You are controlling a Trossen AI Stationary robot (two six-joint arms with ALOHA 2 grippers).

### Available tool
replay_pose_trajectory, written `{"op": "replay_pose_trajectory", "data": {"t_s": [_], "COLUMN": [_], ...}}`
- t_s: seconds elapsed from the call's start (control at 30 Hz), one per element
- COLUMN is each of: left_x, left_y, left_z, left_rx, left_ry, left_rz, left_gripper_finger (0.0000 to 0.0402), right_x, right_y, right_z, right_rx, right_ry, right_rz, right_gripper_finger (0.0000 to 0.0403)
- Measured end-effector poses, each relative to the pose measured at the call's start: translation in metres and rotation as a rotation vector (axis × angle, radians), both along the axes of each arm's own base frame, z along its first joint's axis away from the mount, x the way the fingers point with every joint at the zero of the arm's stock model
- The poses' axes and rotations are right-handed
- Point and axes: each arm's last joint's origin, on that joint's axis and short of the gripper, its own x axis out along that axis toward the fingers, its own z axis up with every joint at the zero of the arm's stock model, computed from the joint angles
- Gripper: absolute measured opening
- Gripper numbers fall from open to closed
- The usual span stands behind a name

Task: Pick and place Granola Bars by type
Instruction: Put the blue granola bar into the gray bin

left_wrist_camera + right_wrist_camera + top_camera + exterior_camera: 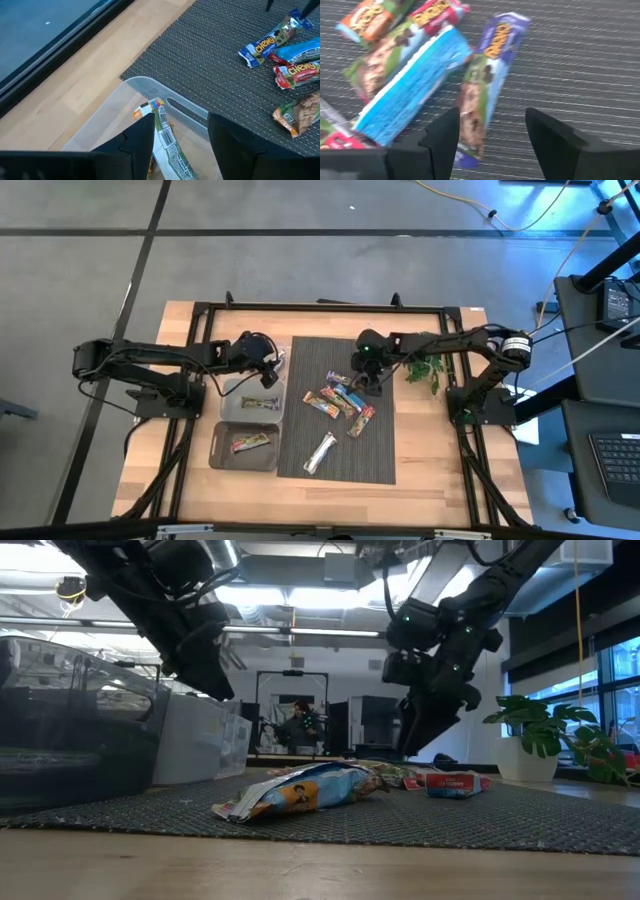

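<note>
A dark woven mat (340,420) covers the middle of the wooden table (440,470). Left of it sit three bins (232,392), each holding at least one bar. The left gripper (180,137) hangs over the farthest bin, jaws spread and empty, with a green-wrapped bar (167,142) lying in the bin directly beneath the gap. The right gripper (490,132) hovers above the pile of Granola Bars (338,400) on the mat, jaws spread, a purple-ended bar (487,85) just under them, untouched. About seven bars lie on the mat, one silver bar (320,453) apart.
</note>
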Motion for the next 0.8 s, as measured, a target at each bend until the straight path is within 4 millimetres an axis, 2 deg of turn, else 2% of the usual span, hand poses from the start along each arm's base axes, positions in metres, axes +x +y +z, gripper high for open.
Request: {"op": "replay_pose_trajectory", "data": {"t_s": [0.13,0.27,0.47,0.8], "left_x": [0.0,0.0,0.0,0.0], "left_y": [0.0,0.0,0.0,0.0], "left_z": [0.0,0.0,0.0,0.0], "left_rx": [0.0,0.0,0.001,-0.001], "left_ry": [0.0,0.0,0.0,0.0], "left_rz": [0.0,0.0,0.001,0.0], "left_gripper_finger": [0.0174,0.0174,0.0174,0.0174], "right_x": [-0.002,-0.002,0.0,0.002], "right_y": [0.009,0.018,0.023,0.025], "right_z": [-0.008,-0.015,-0.016,-0.02], "right_rx": [0.013,-0.052,-0.135,-0.064], "right_ry": [-0.027,-0.054,-0.047,-0.048], "right_rz": [0.031,0.039,0.002,-0.009], "right_gripper_finger": [0.0229,0.0229,0.0229,0.0229]}}
